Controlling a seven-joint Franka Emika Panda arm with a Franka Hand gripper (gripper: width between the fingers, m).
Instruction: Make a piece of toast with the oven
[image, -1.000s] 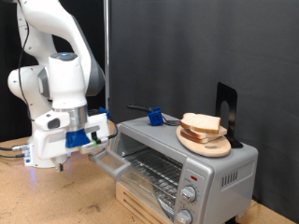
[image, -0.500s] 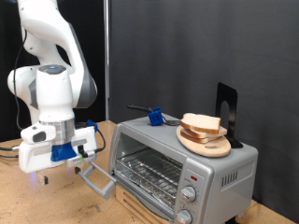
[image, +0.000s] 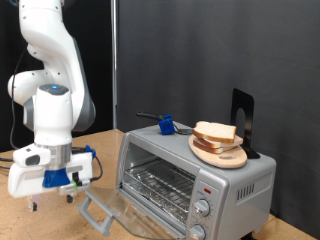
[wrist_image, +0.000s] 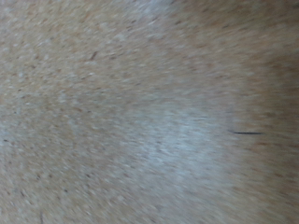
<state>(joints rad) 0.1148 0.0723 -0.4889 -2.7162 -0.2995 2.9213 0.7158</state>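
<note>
The silver toaster oven (image: 200, 175) stands at the exterior view's right with its glass door (image: 118, 208) swung down and open, showing the wire rack (image: 160, 185). The slices of pale toast (image: 214, 132) lie stacked on a round wooden plate (image: 222, 154) on top of the oven. My gripper (image: 38, 200) hangs low over the wooden table at the exterior view's left, apart from the door's handle (image: 93, 208), with nothing seen between its fingers. The wrist view shows only blurred wooden table (wrist_image: 149, 112).
A blue object with a dark handle (image: 164, 123) lies on the oven's top near its back. A black stand (image: 243, 120) rises behind the plate. Cables (image: 12, 156) trail on the table at the exterior view's left. A dark curtain forms the backdrop.
My gripper has moved down and to the exterior view's left, away from the oven. The door has swung from half open to further down.
</note>
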